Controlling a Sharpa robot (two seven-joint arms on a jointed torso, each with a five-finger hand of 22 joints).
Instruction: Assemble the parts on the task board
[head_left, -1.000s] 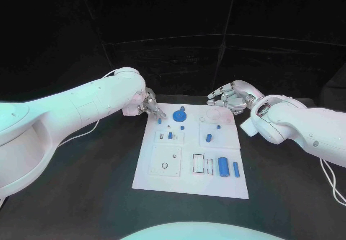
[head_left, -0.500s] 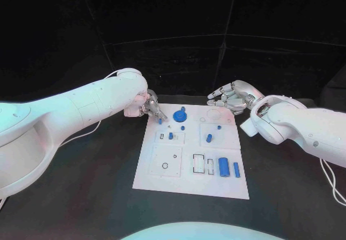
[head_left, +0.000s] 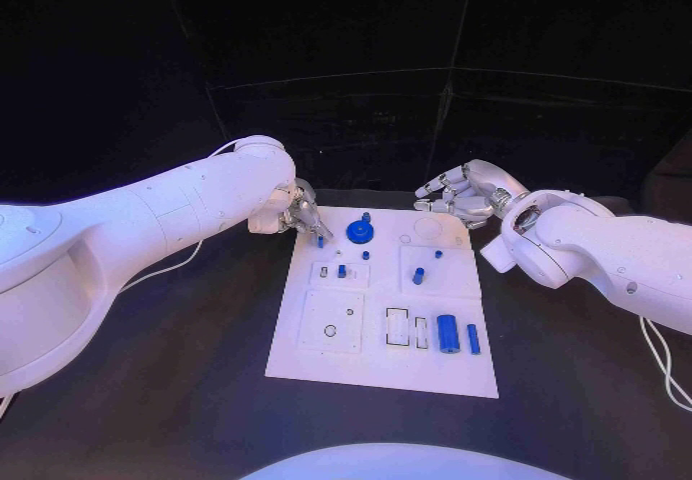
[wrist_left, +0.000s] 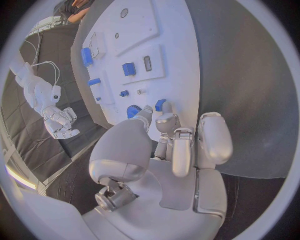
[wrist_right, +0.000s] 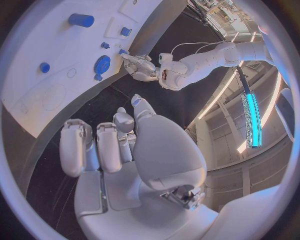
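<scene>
The left hand (head_left: 299, 213) is poised over what looks like a small blue part (head_left: 319, 241) at the task board (head_left: 378, 375)'s far-left corner; the right hand (head_left: 459, 195), curled on nothing, hovers beyond the far-right corner.

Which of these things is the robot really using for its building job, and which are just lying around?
For the job:
task board
blue gear
blue cylinder
small blue peg, under the left hand
right hand, holding nothing

Just there:
black table
white cable by the right arm
</scene>
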